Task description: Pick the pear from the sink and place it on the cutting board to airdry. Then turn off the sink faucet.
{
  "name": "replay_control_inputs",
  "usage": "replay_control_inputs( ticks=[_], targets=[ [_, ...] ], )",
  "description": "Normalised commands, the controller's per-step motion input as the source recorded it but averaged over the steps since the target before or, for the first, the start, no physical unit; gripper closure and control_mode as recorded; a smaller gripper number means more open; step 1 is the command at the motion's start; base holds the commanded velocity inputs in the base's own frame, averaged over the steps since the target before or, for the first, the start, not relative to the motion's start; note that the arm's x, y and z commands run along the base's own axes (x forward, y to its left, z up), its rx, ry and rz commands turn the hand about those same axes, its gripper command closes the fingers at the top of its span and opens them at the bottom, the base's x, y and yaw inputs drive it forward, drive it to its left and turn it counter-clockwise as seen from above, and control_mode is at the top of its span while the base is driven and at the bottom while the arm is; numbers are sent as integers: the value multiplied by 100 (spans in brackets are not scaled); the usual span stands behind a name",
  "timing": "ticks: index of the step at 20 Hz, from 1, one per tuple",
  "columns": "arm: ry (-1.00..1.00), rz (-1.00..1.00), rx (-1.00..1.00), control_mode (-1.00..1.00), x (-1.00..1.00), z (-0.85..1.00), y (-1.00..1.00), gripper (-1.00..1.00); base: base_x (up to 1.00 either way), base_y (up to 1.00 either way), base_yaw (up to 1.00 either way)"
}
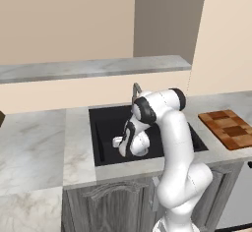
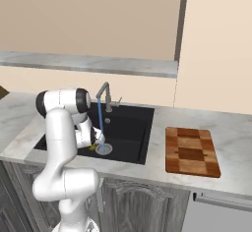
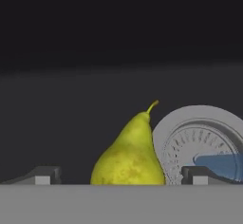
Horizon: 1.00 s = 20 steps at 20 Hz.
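The gripper (image 3: 118, 179) jaws stand wide open, one fingertip on each side of the pear (image 3: 130, 154), with no visible contact. The pear lies on the sink (image 2: 130, 128) floor just beside the drain ring (image 3: 201, 137), long axis toward the stem, stem pointing away from the gripper. Water (image 2: 100, 123) from the sink faucet (image 2: 104, 96) falls onto the drain ring.

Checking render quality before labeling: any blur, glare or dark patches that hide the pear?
Hand view: pear sharp and evenly lit, no glare; the sink wall above goes near black, and the pincer tips are light grey against it. Right base view: soft, low detail; pear is a tiny yellow sliver beside the arm. Left base view: flat light, basin uniformly black.
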Motion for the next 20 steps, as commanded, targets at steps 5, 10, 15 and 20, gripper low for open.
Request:
replay_control_inputs(
  ticks=[5, 10, 15, 20],
  targets=[
    [0, -3, 2, -100, 14, -13, -2, -100, 0, 0, 0],
    [0, -3, 4, -100, 13, -17, -7, -100, 0, 0, 0],
    [3, -5, 4, -100, 0, -20, -14, -100, 0, 0, 0],
    [3, -6, 4, -100, 0, -19, -12, 100, 0, 0, 0]
  ],
)
